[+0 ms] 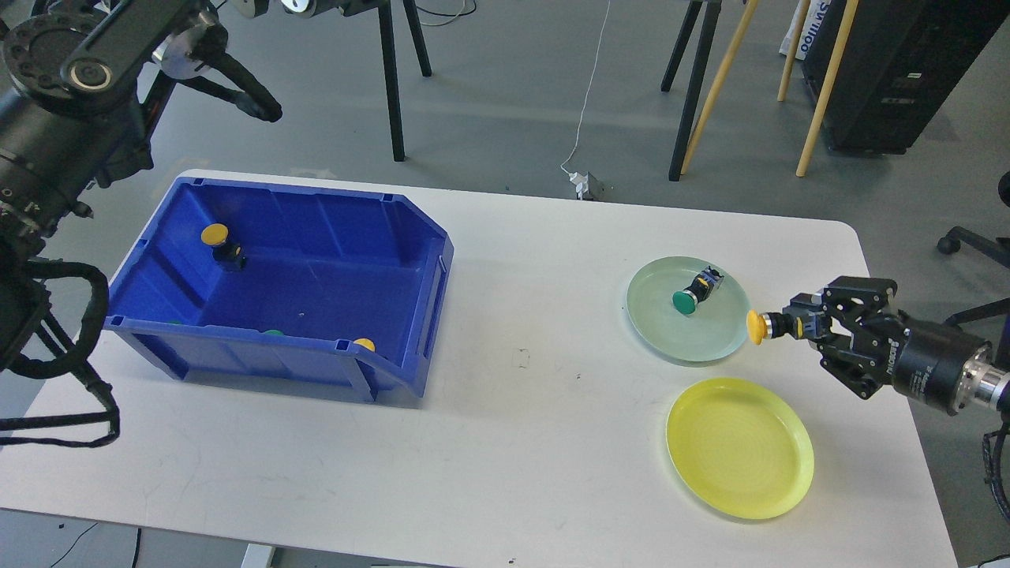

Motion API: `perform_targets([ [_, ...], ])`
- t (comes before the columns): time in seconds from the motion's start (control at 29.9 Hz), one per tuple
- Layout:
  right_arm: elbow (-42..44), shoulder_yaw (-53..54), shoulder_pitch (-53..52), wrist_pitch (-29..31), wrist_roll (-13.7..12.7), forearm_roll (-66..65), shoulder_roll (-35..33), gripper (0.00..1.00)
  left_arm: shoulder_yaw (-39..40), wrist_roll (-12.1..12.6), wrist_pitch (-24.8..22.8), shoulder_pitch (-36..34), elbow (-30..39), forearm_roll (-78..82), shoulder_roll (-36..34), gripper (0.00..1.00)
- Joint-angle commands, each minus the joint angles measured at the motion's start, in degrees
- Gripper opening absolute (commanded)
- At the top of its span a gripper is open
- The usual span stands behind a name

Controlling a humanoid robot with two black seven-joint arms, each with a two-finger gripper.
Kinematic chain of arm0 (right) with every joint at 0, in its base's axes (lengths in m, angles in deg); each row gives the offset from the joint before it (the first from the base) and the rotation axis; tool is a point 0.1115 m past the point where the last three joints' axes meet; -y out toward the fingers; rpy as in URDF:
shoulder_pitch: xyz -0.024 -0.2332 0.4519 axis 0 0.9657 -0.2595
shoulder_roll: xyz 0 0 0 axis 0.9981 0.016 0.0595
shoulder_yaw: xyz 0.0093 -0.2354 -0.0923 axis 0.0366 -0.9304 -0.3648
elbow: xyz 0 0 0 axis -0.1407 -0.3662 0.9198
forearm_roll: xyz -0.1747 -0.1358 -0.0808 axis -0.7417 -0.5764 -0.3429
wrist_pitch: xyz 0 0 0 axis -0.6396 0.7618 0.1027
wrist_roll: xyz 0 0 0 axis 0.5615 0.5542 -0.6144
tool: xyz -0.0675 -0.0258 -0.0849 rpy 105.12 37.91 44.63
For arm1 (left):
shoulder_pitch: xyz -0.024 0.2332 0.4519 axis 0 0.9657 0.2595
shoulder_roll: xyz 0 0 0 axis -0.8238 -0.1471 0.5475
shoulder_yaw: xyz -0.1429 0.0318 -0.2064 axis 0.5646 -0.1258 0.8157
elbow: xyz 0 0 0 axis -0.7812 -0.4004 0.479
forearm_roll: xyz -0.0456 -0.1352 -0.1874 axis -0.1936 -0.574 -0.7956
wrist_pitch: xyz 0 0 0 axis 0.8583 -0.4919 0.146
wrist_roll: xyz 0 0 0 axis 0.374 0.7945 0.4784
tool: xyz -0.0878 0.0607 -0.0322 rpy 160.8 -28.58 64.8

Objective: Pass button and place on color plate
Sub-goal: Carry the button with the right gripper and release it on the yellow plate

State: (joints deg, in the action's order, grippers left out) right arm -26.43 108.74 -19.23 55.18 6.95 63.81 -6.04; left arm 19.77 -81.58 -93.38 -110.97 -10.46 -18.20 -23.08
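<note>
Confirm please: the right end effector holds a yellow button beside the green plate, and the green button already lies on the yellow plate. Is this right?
Not quite. In the head view the green button lies on the green plate, not the yellow plate, which holds no button. The rest is right: the right end effector holds a yellow button beside the green plate.

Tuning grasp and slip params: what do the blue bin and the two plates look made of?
Blue bin: likely moulded rigid plastic, semi-gloss, with ribbed walls and soft highlights.
Green plate: seemingly translucent plastic, pale and smooth.
Yellow plate: seemingly translucent plastic too, with a glossy rim and faint concentric rings.
</note>
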Motion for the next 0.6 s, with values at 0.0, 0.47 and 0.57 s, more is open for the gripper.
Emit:
perform_targets([
  [0.0, -0.28, -3.24, 2.46, -0.37, -0.09, -0.59, -0.32, 0.15, 0.03, -0.02, 0.0, -0.03, -0.01, 0.0, 0.07, 0.99],
  [0.47, 2.18, -6.94, 3.69, -5.12, 0.09, -2.26, 2.14, 0.62, 0.91, -0.02, 0.0, -0.03, -0.01, -0.09, -0.02, 0.99],
  [0.57, 1.48, -6.85, 3.25, -4.77, 0.0, -2.0, 2.14, 0.68, 0.91, -0.02, 0.0, -0.03, -0.01, -0.09, -0.02, 0.99],
])
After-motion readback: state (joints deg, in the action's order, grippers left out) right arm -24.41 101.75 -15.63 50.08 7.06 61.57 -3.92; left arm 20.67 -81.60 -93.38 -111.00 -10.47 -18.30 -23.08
